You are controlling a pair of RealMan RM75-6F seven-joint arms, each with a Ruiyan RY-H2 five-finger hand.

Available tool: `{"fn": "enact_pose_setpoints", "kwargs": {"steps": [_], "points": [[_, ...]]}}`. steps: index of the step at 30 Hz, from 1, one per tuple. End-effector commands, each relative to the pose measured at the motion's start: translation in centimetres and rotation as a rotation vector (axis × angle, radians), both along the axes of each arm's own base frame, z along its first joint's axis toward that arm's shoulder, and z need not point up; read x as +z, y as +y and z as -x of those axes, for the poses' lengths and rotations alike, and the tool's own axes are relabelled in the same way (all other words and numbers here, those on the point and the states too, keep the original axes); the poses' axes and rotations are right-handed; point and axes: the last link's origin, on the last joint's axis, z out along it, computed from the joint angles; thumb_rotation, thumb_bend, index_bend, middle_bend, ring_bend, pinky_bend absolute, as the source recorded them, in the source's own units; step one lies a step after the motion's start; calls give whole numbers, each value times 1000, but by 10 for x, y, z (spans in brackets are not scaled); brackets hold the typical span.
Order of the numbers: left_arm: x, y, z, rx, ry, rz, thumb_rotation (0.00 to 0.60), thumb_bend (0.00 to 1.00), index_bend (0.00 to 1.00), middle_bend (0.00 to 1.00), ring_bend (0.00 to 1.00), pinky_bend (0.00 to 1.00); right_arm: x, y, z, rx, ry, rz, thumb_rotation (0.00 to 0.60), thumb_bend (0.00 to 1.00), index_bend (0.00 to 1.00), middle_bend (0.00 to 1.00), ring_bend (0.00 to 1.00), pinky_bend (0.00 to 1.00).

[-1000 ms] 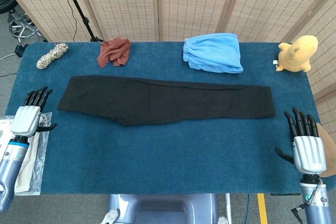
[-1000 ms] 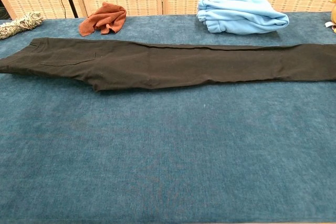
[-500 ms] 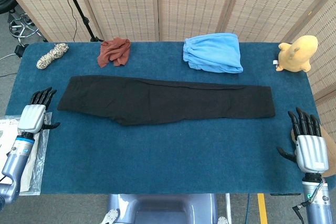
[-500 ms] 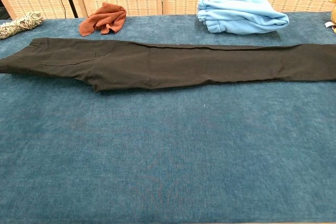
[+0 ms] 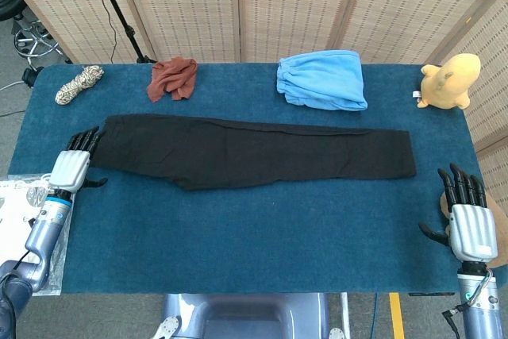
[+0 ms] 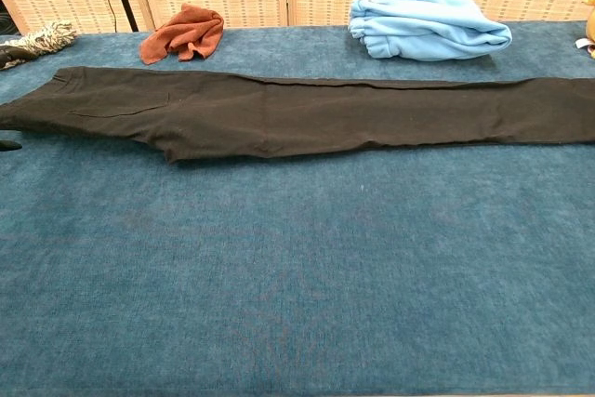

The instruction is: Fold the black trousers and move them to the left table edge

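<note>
Across the middle of the table [image 5: 238, 236] the black trousers [image 5: 254, 152] lie flat and long, folded only lengthwise so far. The left hand [image 5: 73, 166] is by their left end, fingers apart and empty. The right hand [image 5: 468, 220] waits near the right edge, also spread and empty. The rest of the folding and the moving is left.

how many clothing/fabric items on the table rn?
3: black trousers laid flat across the middle, rust-red cloth crumpled at the back left, light-blue garment folded at the back center-right. None seem hidden.
</note>
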Motion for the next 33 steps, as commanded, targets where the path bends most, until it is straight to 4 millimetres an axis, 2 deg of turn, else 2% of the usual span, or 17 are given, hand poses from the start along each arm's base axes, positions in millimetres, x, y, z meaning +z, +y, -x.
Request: {"fn": "enact_pose_setpoints", "kwargs": {"steps": [1, 7, 16, 19, 24, 33], "points": [[-4, 2, -1, 4, 19, -2, 600, 133, 159, 5, 6, 74, 1, 0, 0, -2, -8, 4, 600, 0, 59, 0, 0, 7], [-10, 4, -3, 4, 25, -10, 600, 196, 288, 123, 115, 127, 1, -1, 0, -8, -41, -3, 600, 0, 59, 0, 0, 8], [-15, 13, -8, 18, 42, -12, 600, 276, 309, 144, 145, 134, 2, -1, 0, -13, -57, -2, 600, 0, 59, 0, 0, 9], [-16, 15, -8, 28, 42, -13, 600, 278, 321, 157, 167, 146, 2, -2, 0, -16, -62, -5, 600, 0, 59, 0, 0, 11], [-17, 16, -6, 47, 52, -6, 600, 277, 357, 193, 214, 229, 1, -2, 1, -23, -69, -9, 600, 0, 59, 0, 0, 13], [-18, 21, -9, 46, 76, -8, 600, 290, 409, 249, 259, 248, 1, -3, 2, -28, -81, -10, 600, 0, 59, 0, 0, 17]]}}
